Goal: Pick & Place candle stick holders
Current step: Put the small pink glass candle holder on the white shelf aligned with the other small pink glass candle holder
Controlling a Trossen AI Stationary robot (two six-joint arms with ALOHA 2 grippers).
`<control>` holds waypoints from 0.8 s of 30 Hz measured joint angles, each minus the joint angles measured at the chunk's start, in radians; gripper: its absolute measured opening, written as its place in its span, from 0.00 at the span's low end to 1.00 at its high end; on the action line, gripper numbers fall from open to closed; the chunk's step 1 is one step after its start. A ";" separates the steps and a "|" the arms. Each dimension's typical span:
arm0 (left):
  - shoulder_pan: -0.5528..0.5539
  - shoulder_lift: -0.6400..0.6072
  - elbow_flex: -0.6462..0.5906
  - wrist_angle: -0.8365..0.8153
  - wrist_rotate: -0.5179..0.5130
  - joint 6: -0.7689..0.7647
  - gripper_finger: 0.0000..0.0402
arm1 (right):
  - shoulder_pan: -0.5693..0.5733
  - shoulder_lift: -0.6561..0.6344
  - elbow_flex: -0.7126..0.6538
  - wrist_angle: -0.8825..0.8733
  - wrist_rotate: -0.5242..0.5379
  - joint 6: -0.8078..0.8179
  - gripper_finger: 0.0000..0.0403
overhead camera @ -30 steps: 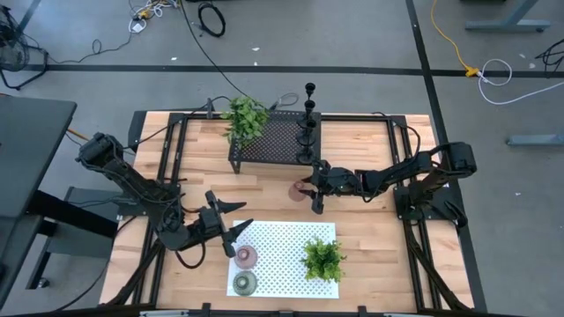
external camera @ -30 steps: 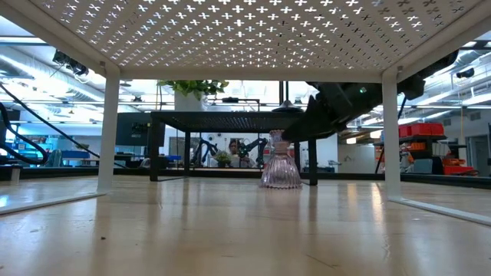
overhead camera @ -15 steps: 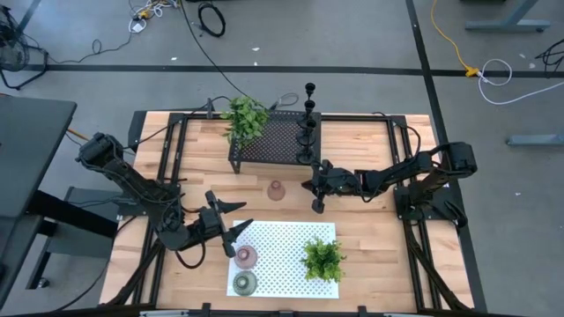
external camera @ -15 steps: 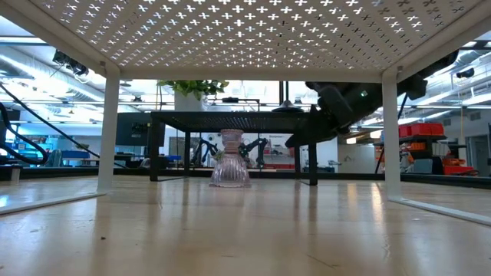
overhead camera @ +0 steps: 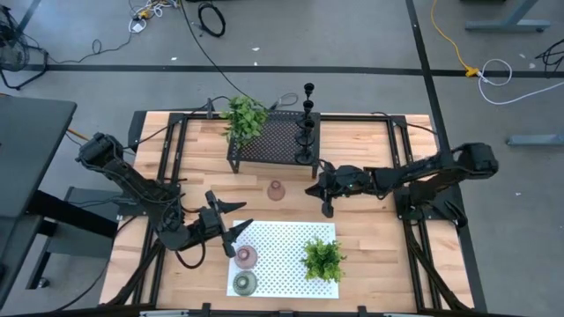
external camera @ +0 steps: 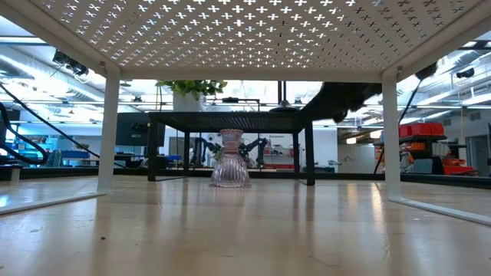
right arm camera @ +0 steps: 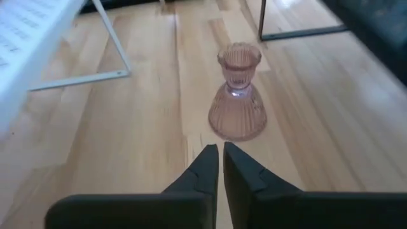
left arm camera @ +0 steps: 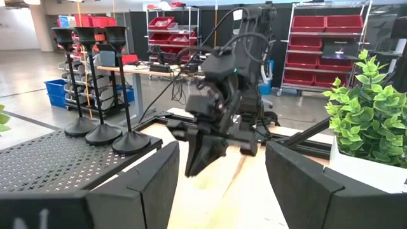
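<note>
One pink glass candle stick holder (overhead camera: pixel 276 190) (right arm camera: pixel 238 95) stands upright on its wide base on the bare wood, in front of the black mesh rack (overhead camera: pixel 269 141). My right gripper (overhead camera: pixel 328 210) (right arm camera: pixel 220 162) is shut and empty, a short way toward the table's right from it. Three slim black holders (overhead camera: pixel 307 123) (left arm camera: pixel 95 83) stand on the mesh rack's right end. Another pink holder (overhead camera: pixel 245 256) and an olive-green one (overhead camera: pixel 243 282) sit on the white perforated rack (overhead camera: pixel 291 238). My left gripper (overhead camera: pixel 243 215) (left arm camera: pixel 222 184) waits open at that rack's left corner.
A leafy plant (overhead camera: pixel 244 117) stands on the mesh rack's left end, and another plant (overhead camera: pixel 323 258) on the white rack. Black frame rails (overhead camera: pixel 167 176) run along both side edges of the table. Bare wood (overhead camera: pixel 370 255) lies right of the white rack.
My right gripper has shut without the pink holder, which slid toward the table's left and stayed upright on the wood. The gripper has then drawn back toward the right edge and risen a little.
</note>
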 joint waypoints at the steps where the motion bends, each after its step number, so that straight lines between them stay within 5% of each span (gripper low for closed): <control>1: 0.000 0.000 0.000 0.000 0.000 0.000 0.58 | 0.008 -0.026 0.000 -0.022 0.014 0.001 0.05; 7: -0.005 0.000 0.000 -0.047 -0.021 0.001 0.58 | 0.081 -0.158 0.000 -0.040 0.033 0.004 0.01; 16: -0.027 -0.077 0.000 -0.052 -0.329 0.200 0.47 | 0.142 -0.294 0.000 -0.044 0.080 -0.053 0.02; 20: 0.027 -0.147 0.001 -0.171 -0.281 0.196 0.44 | 0.144 -0.299 0.000 -0.046 0.080 -0.069 0.02; 24: 0.118 -0.221 0.001 -0.508 -0.139 -0.046 0.44 | 0.145 -0.299 0.000 -0.046 0.080 -0.077 0.02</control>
